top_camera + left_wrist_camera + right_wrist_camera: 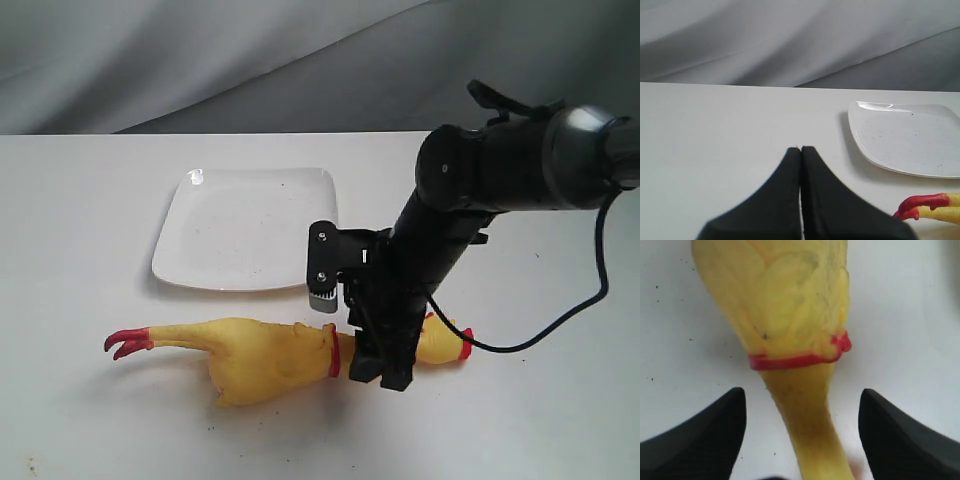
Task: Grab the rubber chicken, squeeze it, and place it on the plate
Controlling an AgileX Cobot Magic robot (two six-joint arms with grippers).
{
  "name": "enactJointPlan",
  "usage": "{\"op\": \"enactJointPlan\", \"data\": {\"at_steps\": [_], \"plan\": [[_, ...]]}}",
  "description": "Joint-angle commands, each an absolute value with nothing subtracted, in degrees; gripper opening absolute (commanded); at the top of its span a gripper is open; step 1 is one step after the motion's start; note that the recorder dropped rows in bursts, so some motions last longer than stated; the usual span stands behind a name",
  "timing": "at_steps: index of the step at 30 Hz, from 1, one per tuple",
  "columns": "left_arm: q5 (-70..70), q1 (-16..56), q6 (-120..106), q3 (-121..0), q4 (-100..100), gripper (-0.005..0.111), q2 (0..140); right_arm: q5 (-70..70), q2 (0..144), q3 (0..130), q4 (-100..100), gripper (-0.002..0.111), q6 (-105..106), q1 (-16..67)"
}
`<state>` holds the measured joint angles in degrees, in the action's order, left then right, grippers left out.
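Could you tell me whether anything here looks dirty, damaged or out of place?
Nothing is spilled or broken. The table carries a few small dark specks, and the chicken shows dark smudges along its neck. Otherwise it lies whole on the table beside the plate.

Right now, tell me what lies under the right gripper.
The neck of the rubber chicken, just past its red band, lies on the white table between the open jaws of the right gripper, touching neither. In the exterior view the arm covers that stretch of neck.
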<state>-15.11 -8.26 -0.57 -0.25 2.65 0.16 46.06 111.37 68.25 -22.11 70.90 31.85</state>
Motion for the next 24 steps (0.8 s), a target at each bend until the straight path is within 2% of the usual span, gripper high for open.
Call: {"op": "enactJointPlan", "data": {"at_steps": [1, 5, 11, 16, 24], "plan": [[-15.3, -8.4, -0.5, 0.0, 3.3, 0.0, 0.0, 43.8, 113.4, 68.5, -23.0, 0.059, 71.7, 32.0], [-15.3, -8.4, -0.5, 0.0, 3.3, 0.0, 0.0, 41.2, 113.7, 68.5, -24.4, 0.049, 71.7, 32.0], [-15.3, -8.4, -0.5, 0.0, 3.3, 0.0, 0.0, 41.5, 113.7, 68.5, -25.0, 0.018, 71.5, 32.0], [-15.3, -8.4, -0.6, 0.0, 3.3, 0.0, 0.0, 46.1, 113.6, 68.5, -24.9, 0.001, 71.5, 32.0], [-15.3, -8.4, -0.6, 0.0, 3.3, 0.0, 0.0, 50.1, 105.1, 68.5, -22.9, 0.0, 67.0, 32.0]]}}
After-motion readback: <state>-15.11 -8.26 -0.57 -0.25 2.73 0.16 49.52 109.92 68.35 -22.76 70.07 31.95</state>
